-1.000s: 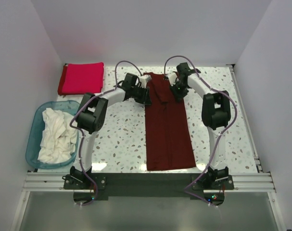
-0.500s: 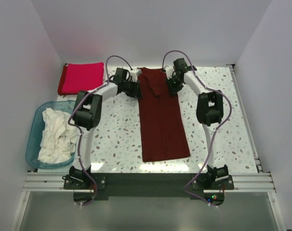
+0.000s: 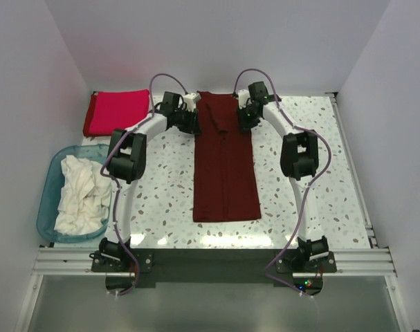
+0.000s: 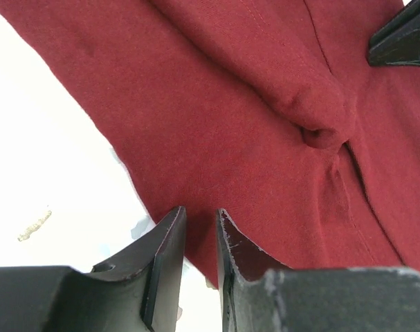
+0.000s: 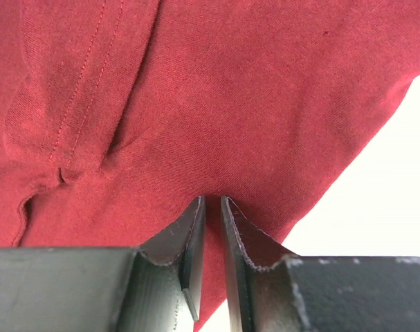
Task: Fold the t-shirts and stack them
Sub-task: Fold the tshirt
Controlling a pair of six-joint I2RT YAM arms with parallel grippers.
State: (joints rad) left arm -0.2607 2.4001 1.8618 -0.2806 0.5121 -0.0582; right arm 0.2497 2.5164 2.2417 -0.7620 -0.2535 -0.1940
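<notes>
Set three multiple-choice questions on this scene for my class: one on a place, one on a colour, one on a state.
1. On the table, where is the red shirt?
A. near edge
B. far left corner
C. centre

2. What colour is the cloth in the tub?
A. white
B. green
C. black

3. The right tool is:
A. wide open
B. out of view
C. slightly open on the maroon shirt

Key:
1 B, it lies folded at the far left.
2 A, white cloth fills the tub.
3 C, it is slightly open at the shirt's edge.
</notes>
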